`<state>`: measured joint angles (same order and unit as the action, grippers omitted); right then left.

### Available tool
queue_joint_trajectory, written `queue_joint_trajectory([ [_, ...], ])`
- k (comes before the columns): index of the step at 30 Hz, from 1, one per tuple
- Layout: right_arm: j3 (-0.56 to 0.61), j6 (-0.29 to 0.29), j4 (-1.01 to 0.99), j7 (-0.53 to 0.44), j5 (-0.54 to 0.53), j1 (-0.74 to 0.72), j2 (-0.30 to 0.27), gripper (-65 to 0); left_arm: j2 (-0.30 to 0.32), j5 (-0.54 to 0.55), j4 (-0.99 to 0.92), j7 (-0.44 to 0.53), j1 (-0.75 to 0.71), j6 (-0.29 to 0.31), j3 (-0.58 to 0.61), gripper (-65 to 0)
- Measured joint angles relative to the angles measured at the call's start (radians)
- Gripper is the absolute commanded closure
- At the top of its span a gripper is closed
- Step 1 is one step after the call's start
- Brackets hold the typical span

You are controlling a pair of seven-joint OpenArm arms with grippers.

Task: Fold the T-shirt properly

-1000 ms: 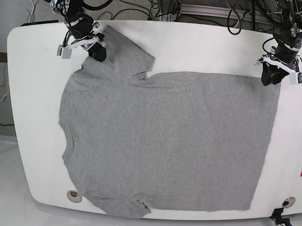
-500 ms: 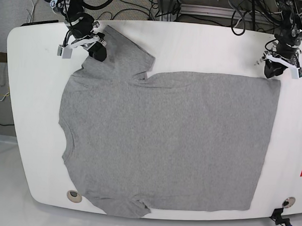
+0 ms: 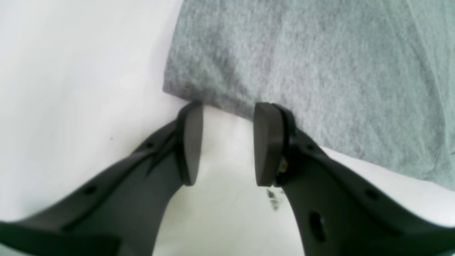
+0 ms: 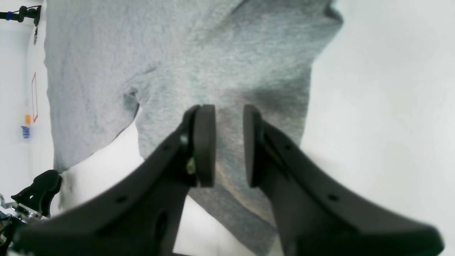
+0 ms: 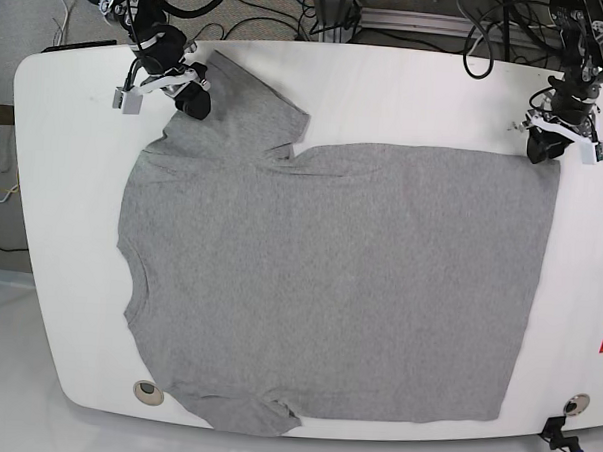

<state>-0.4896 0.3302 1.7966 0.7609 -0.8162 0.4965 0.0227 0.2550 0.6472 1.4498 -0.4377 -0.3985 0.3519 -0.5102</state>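
Base view: T-shirt [image 5: 329, 277] is lying flat on bench [image 5: 407, 91]; left claw [image 3: 225, 142] and right claw [image 4: 229, 145] are gaping, empty.

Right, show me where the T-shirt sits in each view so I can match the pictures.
Base: the T-shirt spreads flat over most of the table.
Left wrist: its corner fills the upper right, just past the open left pincer.
Right wrist: the sleeve fills the top and centre, under the right pincer.
Shared landmark: the white tabletop edging the grey cloth.
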Motion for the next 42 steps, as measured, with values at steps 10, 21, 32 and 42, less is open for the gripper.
queue_joint_trajectory([
  [10, 0.0, 0.0, -0.004, -0.009, -0.001, 0.003, 0.0, -14.4, -0.005, -0.037, 0.01, -0.003, 0.009, -0.026, 0.0, -21.8],
  [21, 0.0, -0.007, -0.038, -0.05, -0.016, 0.022, 0.008, -14.3, -0.002, -0.033, 0.018, -0.012, 0.016, -0.131, -0.004, -21.6],
  [32, 0.001, -0.005, -0.036, -0.049, -0.019, 0.053, 0.024, -14.4, -0.003, -0.037, 0.024, -0.016, 0.011, -0.105, -0.013, -20.7],
  [42, 0.0, -0.015, -0.037, -0.042, -0.004, 0.053, 0.027, -13.5, -0.016, -0.048, 0.01, 0.0, 0.019, -0.071, -0.013, -21.4],
])
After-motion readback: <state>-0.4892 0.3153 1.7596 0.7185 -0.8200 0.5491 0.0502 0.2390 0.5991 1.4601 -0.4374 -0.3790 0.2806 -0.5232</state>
